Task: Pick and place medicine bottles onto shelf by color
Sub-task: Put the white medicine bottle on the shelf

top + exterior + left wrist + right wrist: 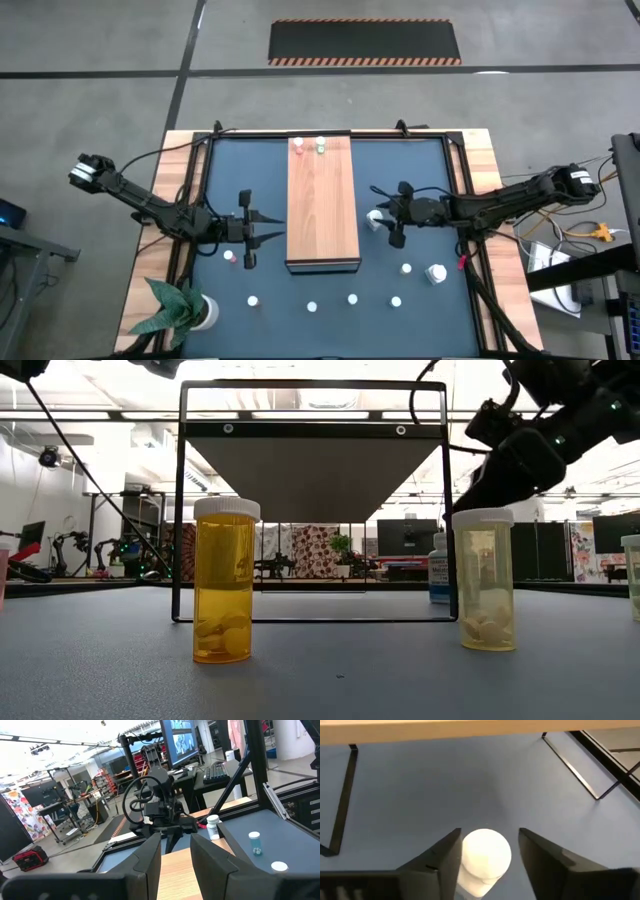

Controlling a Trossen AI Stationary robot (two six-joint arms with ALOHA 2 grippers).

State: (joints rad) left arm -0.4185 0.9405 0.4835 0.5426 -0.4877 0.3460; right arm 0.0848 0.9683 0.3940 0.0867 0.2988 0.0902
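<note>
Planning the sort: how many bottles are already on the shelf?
2: a pink bottle and a green bottle, side by side at the far end of the shelf. None seems hidden.

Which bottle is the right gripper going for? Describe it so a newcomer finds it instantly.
Start at the long wooden shelf in the middle of the dark mat. Just off its right side, the right gripper stands with fingers either side of a white-capped bottle. It is the only bottle beside the shelf's right edge; the other loose ones stand nearer the table's front.

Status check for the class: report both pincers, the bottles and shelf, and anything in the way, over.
Right pincer open, straddling a white-capped bottle on the mat beside the shelf. Left pincer empty at the shelf's other side. Two bottles shelved. Nothing in the way.
</note>
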